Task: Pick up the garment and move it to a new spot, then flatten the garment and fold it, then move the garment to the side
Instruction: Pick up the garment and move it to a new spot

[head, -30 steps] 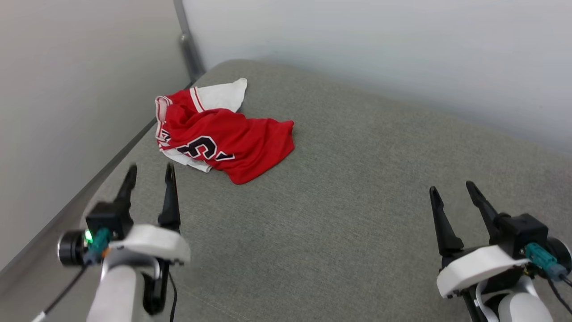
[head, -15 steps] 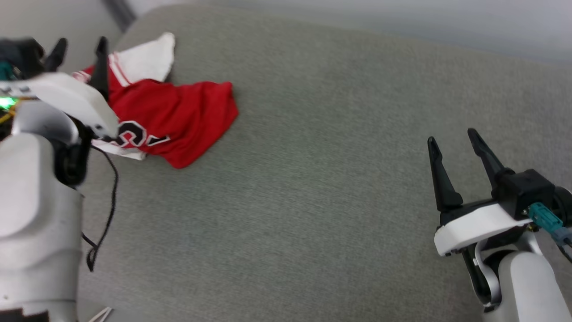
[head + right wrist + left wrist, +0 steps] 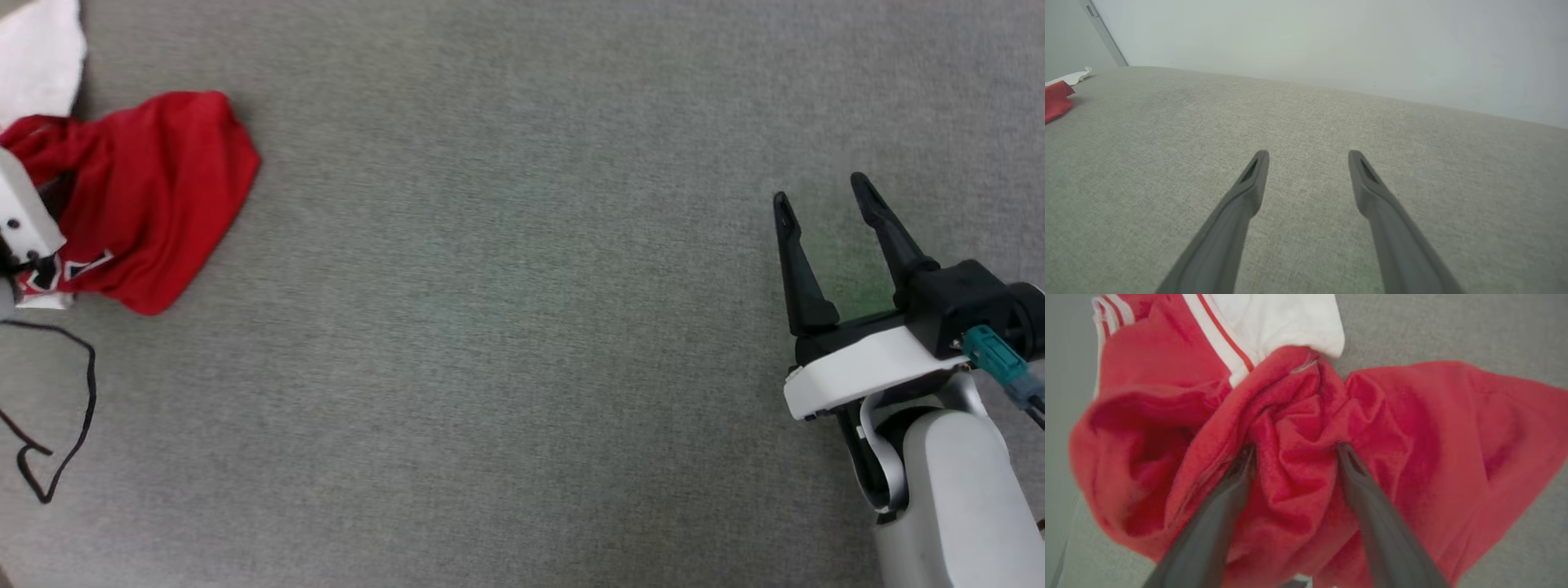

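The left gripper (image 3: pixel 1295 449) is spread wide, both fingertips pressed into the garment (image 3: pixel 1433 428). A crumpled red ridge rises between them, but they have not clamped on it. In the head view the jersey lies bunched at the upper left edge of the grey cushion (image 3: pixel 506 343). At the right of that view, the right gripper (image 3: pixel 819 189) is spread just as wide over bare cushion, holding nothing.

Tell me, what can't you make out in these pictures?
Left claw tips: left wrist view, sunk in the garment's red folds.
Numerals: head view, mostly cut off at the left edge behind a white arm cover.
Whether fabric is pinched: left wrist view, blurred.
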